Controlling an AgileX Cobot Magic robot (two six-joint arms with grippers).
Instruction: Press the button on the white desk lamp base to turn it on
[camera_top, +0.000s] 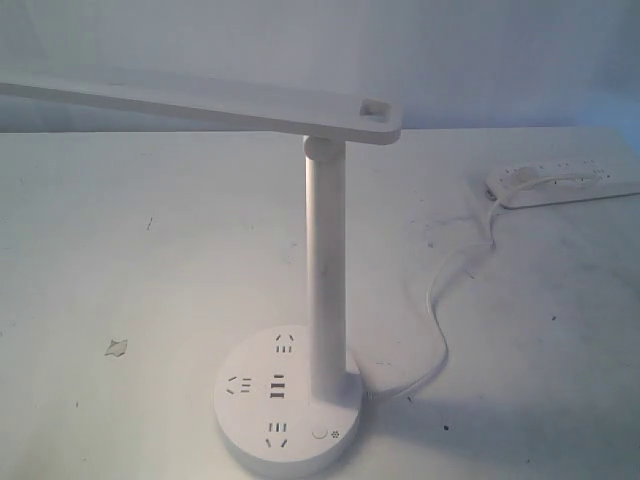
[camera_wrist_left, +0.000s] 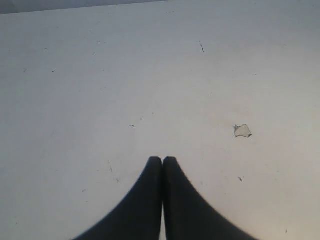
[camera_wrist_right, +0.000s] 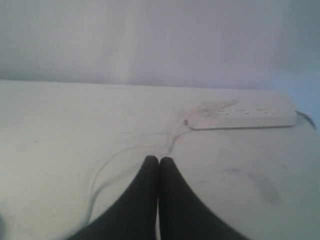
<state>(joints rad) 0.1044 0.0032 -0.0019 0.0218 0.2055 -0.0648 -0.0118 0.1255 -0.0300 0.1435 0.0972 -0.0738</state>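
The white desk lamp (camera_top: 325, 270) stands near the front middle of the table in the exterior view, its long flat arm (camera_top: 200, 105) reaching left. Its round base (camera_top: 250, 415) shows three socket groups and USB ports. The tiny ringed button (camera_top: 319, 434) sits at the base's front right beside a sun mark. Neither gripper appears in the exterior view. My left gripper (camera_wrist_left: 162, 159) is shut and empty above bare tabletop. My right gripper (camera_wrist_right: 159, 159) is also shut on nothing, hovering near the lamp's cord (camera_wrist_right: 107, 165). The lamp is out of both wrist views.
A long white power strip (camera_top: 565, 185) (camera_wrist_right: 240, 119) lies at the back right, with the cord (camera_top: 440, 320) looping from it to the base. A small chipped patch (camera_top: 117, 347) (camera_wrist_left: 242, 131) marks the white table on the left.
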